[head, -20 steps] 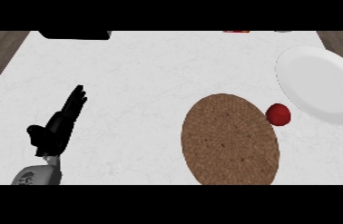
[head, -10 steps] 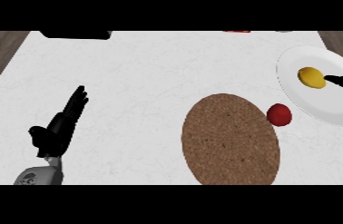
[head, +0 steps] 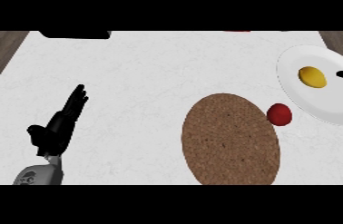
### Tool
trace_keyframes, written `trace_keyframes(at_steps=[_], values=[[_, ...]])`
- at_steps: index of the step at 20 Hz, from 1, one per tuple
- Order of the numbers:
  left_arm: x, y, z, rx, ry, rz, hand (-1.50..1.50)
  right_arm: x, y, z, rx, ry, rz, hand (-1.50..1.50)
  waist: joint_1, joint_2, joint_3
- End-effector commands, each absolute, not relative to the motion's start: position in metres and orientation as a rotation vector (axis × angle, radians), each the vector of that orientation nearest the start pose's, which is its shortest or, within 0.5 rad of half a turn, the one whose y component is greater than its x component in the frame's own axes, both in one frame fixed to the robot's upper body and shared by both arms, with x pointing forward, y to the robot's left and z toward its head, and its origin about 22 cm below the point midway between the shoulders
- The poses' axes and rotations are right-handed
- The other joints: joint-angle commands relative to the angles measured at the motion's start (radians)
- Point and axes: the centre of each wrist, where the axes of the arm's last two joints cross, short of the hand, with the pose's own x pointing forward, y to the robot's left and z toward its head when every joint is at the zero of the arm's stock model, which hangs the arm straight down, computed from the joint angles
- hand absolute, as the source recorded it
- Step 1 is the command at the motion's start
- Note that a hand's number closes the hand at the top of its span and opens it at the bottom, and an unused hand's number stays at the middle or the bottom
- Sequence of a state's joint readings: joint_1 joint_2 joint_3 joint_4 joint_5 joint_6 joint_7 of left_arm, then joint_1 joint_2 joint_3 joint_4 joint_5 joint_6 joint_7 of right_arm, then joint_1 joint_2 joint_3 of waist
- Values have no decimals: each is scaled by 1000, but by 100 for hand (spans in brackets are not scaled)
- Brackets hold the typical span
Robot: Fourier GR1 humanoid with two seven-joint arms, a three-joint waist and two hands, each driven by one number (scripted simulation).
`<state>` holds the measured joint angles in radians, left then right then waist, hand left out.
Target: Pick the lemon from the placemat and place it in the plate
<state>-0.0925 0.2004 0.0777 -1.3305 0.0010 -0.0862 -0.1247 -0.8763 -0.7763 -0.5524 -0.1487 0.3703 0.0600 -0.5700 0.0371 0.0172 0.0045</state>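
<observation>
Lemon [head: 312, 76]: I see it lying in plate [head: 315, 100], far right.
Placemat [head: 230, 139]: nothing on it.
L hand [head: 58, 125]: fingers straight, holds nothing, resting low left.
R hand [head: 340, 74]: only tip at edge, I can't tell.
Red obj [head: 279, 114]: betw. placemat and plate.

A white, faintly marbled tabletop [head: 154, 69] fills nearly the whole view under even light, with strips of brown wood-grain floor [head: 12, 41] showing past its two far corners.

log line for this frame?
lemon: on plate | placemat: bare | left hand: open, resting | right hand: barely visible
</observation>
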Motion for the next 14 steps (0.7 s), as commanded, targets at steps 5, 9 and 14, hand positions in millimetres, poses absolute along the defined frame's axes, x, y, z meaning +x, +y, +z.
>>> trace_keyframes(at_steps=[5, 9, 14], values=[[258, 300, -15, 135, -1538, -165, 0, 291, -555, 101, -518, -1724, -139, -150, 1, 4, 4], [261, 280, -18, 109, -1538, -157, 0, 258, -581, 109, -508, -1733, -138, -150, -3, 7, 6], [261, 295, -18, 125, -1550, -147, 0, 219, -599, 93, -462, -1765, -70, -150, -10, 11, 10]])
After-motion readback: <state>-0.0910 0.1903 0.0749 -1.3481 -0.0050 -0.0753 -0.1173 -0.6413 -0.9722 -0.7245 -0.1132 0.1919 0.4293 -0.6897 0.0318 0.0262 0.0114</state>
